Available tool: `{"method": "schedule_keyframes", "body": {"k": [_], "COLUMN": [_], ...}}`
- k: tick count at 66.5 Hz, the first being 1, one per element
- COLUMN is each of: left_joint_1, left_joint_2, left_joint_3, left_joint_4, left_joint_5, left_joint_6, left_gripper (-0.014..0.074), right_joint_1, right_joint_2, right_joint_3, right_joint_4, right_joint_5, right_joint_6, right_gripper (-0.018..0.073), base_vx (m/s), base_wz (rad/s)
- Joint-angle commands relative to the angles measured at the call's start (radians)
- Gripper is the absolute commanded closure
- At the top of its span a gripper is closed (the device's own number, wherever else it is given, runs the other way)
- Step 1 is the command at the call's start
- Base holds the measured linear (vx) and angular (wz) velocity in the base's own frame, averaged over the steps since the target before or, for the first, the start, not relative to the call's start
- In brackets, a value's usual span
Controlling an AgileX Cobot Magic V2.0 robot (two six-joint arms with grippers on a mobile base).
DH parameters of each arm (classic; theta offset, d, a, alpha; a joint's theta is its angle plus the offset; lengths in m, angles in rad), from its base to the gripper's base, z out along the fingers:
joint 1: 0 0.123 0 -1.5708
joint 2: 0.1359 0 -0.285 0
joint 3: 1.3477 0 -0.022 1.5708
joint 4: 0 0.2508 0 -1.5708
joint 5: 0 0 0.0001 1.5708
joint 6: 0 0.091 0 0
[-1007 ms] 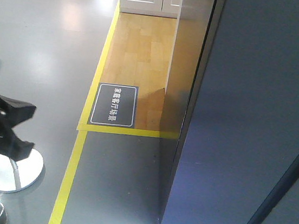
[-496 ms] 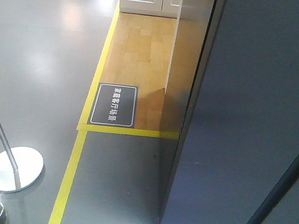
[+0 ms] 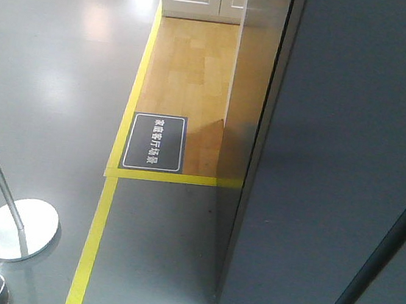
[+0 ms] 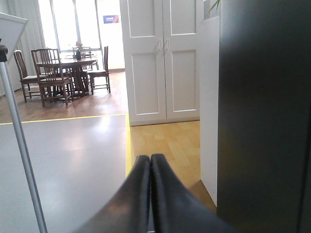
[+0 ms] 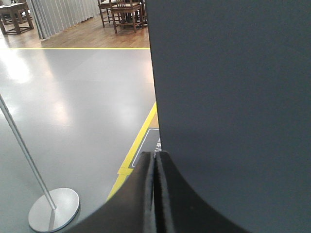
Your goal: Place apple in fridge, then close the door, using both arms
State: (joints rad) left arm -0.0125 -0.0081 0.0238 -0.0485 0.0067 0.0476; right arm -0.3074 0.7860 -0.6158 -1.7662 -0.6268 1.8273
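My left claw [image 4: 149,167]: fingers pressed together, nothing between them. Metal stand pole [image 4: 22,145] off to its left, yellow floor tape [image 4: 128,141] straight ahead, white cabinet doors [image 4: 163,60] beyond; the fridge [image 4: 262,111] rises dark just to its right. My right claw [image 5: 156,167]: fingers also pressed together, empty, tips close against the grey-blue door [image 5: 233,97], contact not resolvable. Round stand base [image 5: 53,209] lower left of it. Door [image 3: 335,161] sits flush in front view. Apple not visible anywhere.
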Motion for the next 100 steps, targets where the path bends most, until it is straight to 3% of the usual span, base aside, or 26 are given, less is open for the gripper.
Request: {"method": "schedule_keyframes", "body": {"k": [1, 10, 23, 44, 68, 100], "left_joint_1": [0.003, 0.003, 0.003, 0.06, 0.019, 0.022], "left_joint_2": [-0.009, -0.009, -0.009, -0.009, -0.009, -0.008], "left_joint_3": [0.027, 0.027, 0.027, 0.027, 0.027, 0.026], "left_joint_4": [0.007, 0.048, 0.117, 0.116, 0.125, 0.124], "left_joint_5": [-0.06, -0.06, -0.06, -0.059, -0.007, -0.007], "left_joint_6": [-0.02, -0.053, -0.162, -0.14, -0.14, -0.144], "left_gripper": [0.0603, 0.0603, 0.0603, 0.0603, 0.0603, 0.0603], "right_joint_1": [0.004, 0.004, 0.004, 0.004, 0.004, 0.004], "right_joint_2": [-0.006, -0.006, -0.006, -0.006, -0.006, -0.006], "right_joint_3": [-0.027, -0.027, -0.027, -0.027, -0.027, -0.027], "right_joint_4": [-0.012, -0.013, -0.013, -0.013, -0.013, -0.013], "right_joint_5": [0.014, 0.015, 0.015, 0.015, 0.015, 0.015], "right_joint_6": [-0.004, -0.004, -0.004, -0.004, -0.003, -0.003], "right_gripper": [0.0563, 0.0563, 0.0563, 0.0563, 0.0563, 0.0563], "base_vx": [0.0, 0.0, 0.0, 0.0, 0.0, 0.0], "base_wz": [0.0, 0.0, 0.0, 0.0, 0.0, 0.0]}}
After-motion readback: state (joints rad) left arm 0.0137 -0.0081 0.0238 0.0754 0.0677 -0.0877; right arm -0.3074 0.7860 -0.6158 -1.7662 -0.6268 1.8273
